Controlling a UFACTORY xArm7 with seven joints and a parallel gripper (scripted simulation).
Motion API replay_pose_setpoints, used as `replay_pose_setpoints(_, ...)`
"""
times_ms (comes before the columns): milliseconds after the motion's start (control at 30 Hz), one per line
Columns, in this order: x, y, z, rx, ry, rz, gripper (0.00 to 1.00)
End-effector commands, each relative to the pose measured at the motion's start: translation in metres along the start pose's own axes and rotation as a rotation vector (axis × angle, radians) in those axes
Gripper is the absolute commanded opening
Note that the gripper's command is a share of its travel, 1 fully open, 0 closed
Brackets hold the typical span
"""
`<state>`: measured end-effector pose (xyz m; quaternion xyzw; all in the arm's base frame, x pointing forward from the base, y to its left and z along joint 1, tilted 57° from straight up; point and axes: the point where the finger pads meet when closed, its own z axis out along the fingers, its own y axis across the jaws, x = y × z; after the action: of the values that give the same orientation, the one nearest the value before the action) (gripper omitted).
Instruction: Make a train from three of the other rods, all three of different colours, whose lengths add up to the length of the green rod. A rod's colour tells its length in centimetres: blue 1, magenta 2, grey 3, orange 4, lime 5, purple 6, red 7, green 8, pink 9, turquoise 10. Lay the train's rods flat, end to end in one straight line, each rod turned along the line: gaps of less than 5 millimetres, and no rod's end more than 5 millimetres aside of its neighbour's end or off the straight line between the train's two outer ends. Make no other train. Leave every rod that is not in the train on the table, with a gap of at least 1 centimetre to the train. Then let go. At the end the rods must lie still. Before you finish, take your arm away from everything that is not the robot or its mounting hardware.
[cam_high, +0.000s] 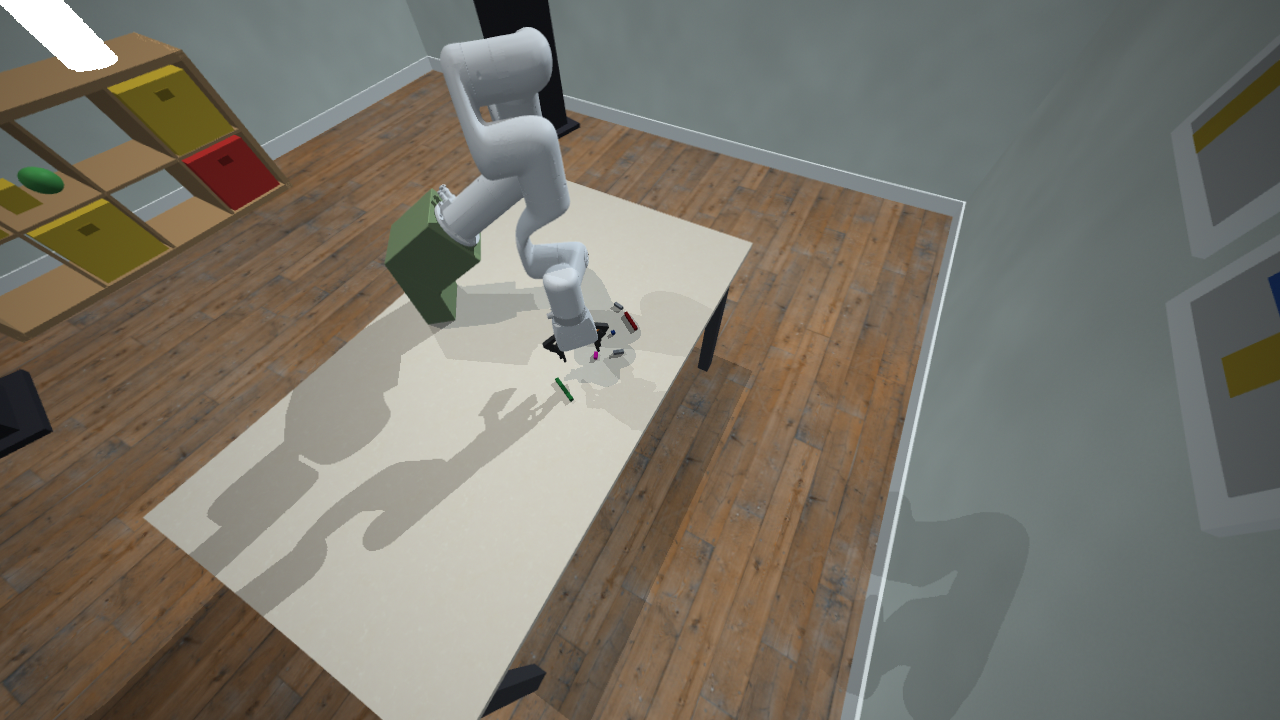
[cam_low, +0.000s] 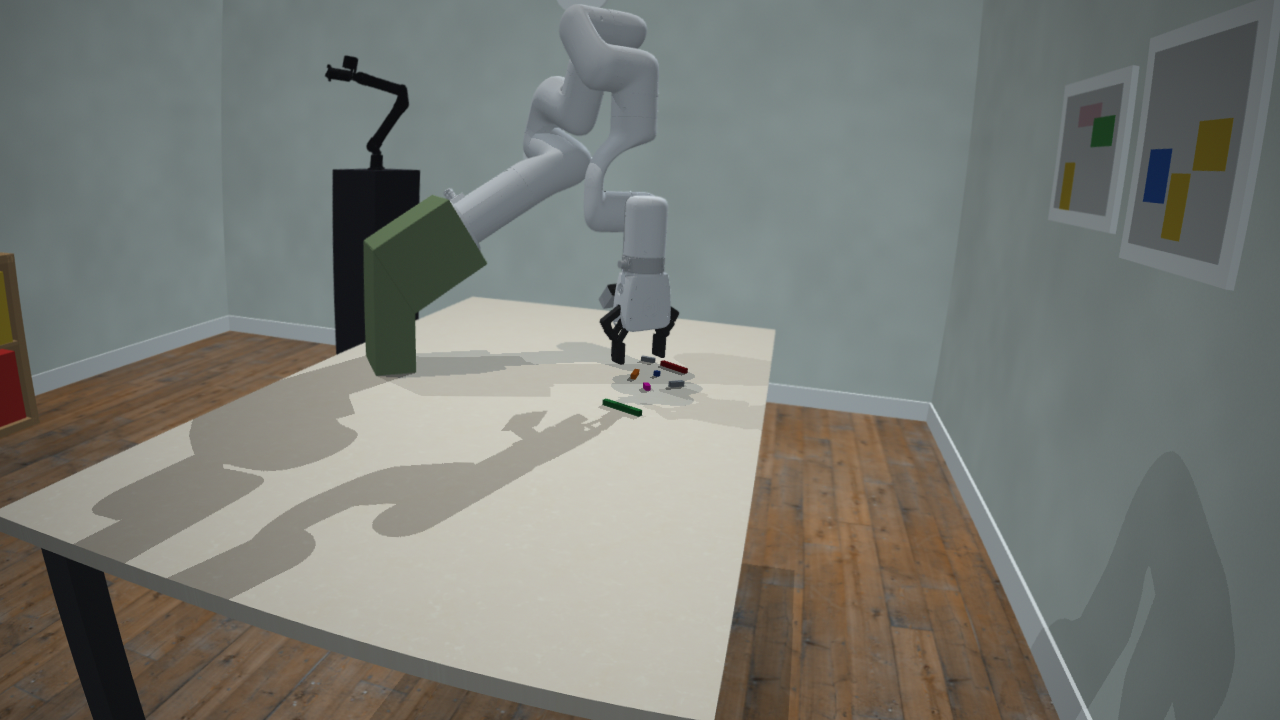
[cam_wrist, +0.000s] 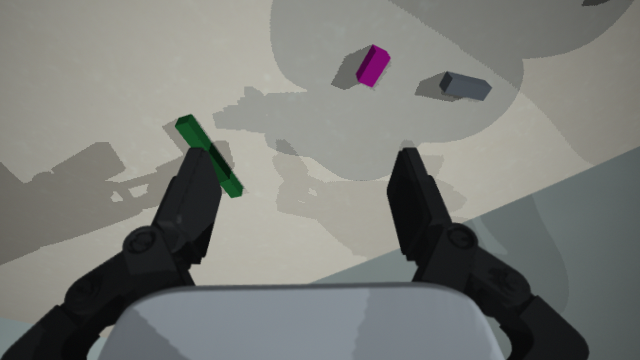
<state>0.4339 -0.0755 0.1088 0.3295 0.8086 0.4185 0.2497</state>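
No train exists yet: the magenta rod (cam_high: 595, 355) (cam_low: 646, 386) (cam_wrist: 374, 66) and orange rod (cam_low: 634, 374) lie apart on the tabletop (cam_high: 402, 573) (cam_low: 447, 573) (cam_wrist: 250, 40), beyond the green rod (cam_high: 563, 389) (cam_low: 622, 407) (cam_wrist: 211, 154). All joining remains; the fingers (cam_high: 580, 351) (cam_low: 639, 352) stand wide, empty.

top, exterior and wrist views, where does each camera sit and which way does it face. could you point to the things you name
Top: high above the table (cam_high: 429, 528) (cam_low: 501, 573) (cam_wrist: 280, 240), looking steeply down; shows the arm (cam_high: 541, 161) (cam_low: 617, 89) and tool (cam_high: 580, 344) (cam_low: 639, 351) (cam_wrist: 304, 169).
Exterior: beyond one end of the table, looking along it, slightly down; shows arm and tool.
Wrist: mounted by the tool, looking past its open fingers at the table; shows fingers and part of the pale housing.
Top and exterior share the red rod (cam_high: 631, 321) (cam_low: 674, 367).
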Motion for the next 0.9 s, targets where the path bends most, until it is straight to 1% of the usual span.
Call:
replay_pose_setpoints(0, 0.013, 0.039, -0.006, -0.004, -0.008, -0.046, 1.00)
replay_pose_setpoints(100, 0.025, 0.060, -0.006, -0.004, -0.007, -0.079, 1.00)
replay_pose_setpoints(167, 0.025, 0.060, -0.006, -0.004, -0.007, -0.079, 1.00)
replay_pose_setpoints(200, 0.038, 0.076, -0.006, -0.001, -0.006, -0.109, 1.00)
replay_pose_setpoints(300, 0.052, 0.090, -0.006, 0.003, -0.003, -0.140, 1.00)
replay_pose_setpoints(400, 0.072, 0.105, -0.006, 0.013, 0.001, -0.180, 1.00)
replay_pose_setpoints(467, 0.081, 0.111, -0.006, 0.019, 0.003, -0.198, 1.00)
replay_pose_setpoints(533, 0.082, 0.112, -0.005, 0.020, 0.003, -0.200, 1.00)
replay_pose_setpoints(567, 0.082, 0.112, -0.005, 0.020, 0.003, -0.200, 0.24)
replay_pose_setpoints(867, 0.082, 0.112, -0.005, 0.020, 0.003, -0.200, 0.24)
